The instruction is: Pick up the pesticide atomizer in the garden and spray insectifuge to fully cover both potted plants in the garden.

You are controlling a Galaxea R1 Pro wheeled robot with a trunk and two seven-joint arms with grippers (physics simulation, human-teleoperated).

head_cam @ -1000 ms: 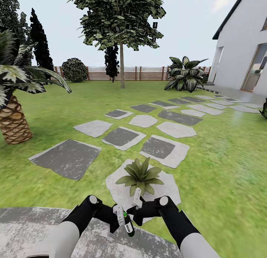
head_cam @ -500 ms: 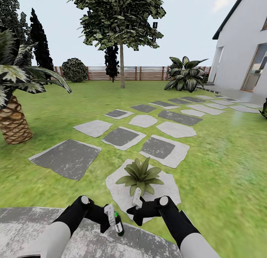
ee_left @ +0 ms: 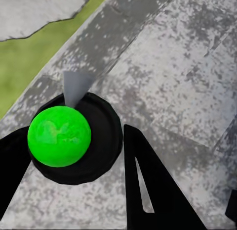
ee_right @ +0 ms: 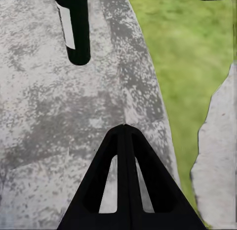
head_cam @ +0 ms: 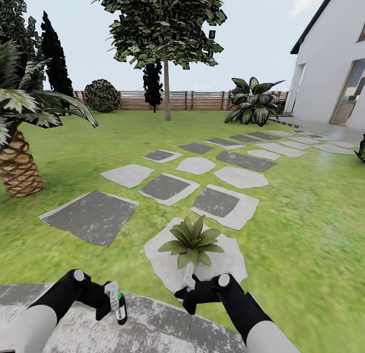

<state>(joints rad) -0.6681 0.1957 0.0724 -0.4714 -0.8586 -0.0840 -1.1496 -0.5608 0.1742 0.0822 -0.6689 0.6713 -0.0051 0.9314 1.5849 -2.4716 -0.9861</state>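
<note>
Leftward since a second ago, the left gripper (head_cam: pixel 112 301) carries the pesticide atomizer (head_cam: pixel 120 310) pinched, away from the potted plant (head_cam: pixel 191 240). Right gripper (head_cam: pixel 188 283) fingers are pressed together, empty. Pickup done; any spray cover isn't visible.

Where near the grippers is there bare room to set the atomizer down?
Bare patio lies between the left gripper, holding the pesticide atomizer, and the right gripper. The stone slab ahead is crowded by the potted plant; only its edges are free.
</note>
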